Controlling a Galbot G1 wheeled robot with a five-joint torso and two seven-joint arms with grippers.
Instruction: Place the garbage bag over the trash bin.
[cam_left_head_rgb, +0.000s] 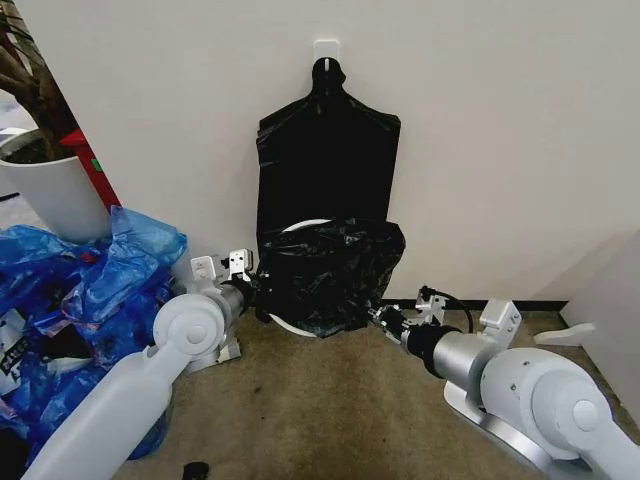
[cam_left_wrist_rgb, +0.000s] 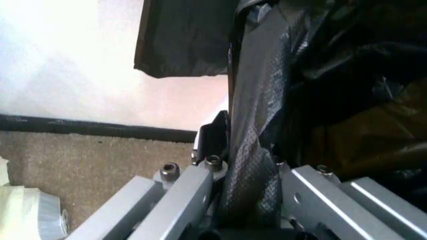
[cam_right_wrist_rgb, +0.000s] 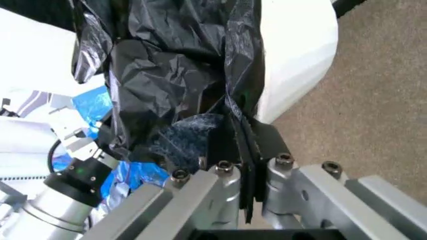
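Here, low against a white wall, a garbage bag (cam_left_head_rgb: 332, 272) of thin, wrinkled, glossy black film is stretched over the mouth of the trash bin (cam_left_head_rgb: 296, 228), a small round cream-white bucket whose rolled rim peeks out as a pale arc at the bag's upper left and lower left edges. The bin is held above brown carpet (cam_left_head_rgb: 330, 410), tipped so its opening faces the robot.

Both arms reach in from either side. The left gripper (cam_left_head_rgb: 256, 283) meets the bag's left edge; in the left wrist view its fingers (cam_left_wrist_rgb: 212, 140) are pressed together with a band of black film (cam_left_wrist_rgb: 257, 130) running up between them, so they are pinching the bag. The right gripper (cam_left_head_rgb: 378, 318) is at the bag's lower right corner; in the right wrist view its fingers (cam_right_wrist_rgb: 263, 140) are clamped on a folded strip of the bag, right beside the bin's white wall (cam_right_wrist_rgb: 297, 55).

Above the bin, a flat black bundle with a narrow neck (cam_left_head_rgb: 328, 160) hangs from a white wall hook (cam_left_head_rgb: 327, 47). To the left lie crumpled blue plastic bags (cam_left_head_rgb: 90, 290), and behind them stands a larger white plant pot (cam_left_head_rgb: 50, 190).
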